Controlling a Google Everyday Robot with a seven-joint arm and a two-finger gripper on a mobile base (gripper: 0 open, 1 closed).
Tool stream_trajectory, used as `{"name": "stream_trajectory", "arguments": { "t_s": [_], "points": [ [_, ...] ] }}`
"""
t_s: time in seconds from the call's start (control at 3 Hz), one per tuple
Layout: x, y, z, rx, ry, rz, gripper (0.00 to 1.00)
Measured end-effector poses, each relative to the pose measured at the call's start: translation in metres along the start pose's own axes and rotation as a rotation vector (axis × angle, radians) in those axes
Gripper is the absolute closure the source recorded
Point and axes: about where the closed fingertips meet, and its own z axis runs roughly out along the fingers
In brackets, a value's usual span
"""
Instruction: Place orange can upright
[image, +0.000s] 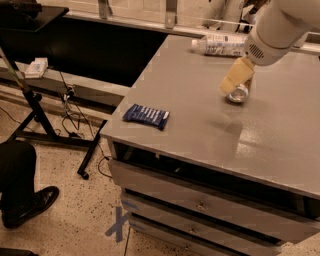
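Orange can (239, 94) on side, axis toward camera, beneath gripper (235, 81); jaws' state unclear.

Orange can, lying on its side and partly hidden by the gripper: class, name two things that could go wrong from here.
1. The orange can lies on its round side, so a nudge from the gripper might roll it across the grey table.
2. The gripper covers most of the can in the camera view, so a poor grip could go unnoticed and let it topple.
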Motion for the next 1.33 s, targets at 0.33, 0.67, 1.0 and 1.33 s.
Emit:
{"name": "stream_trajectory", "arguments": {
  "t_s": [0.33,0.67,1.0,1.33],
  "points": [
    [-0.015,-0.007,0.037,-0.009,0.049,0.168,0.00],
    [-0.016,-0.007,0.041,-0.009,0.053,0.259,0.00],
    [-0.006,-0.006,0.039,-0.027,0.053,0.301,0.00],
    [0.005,-0.029,0.034,-0.032,0.013,0.481,0.00]
  ]
}}
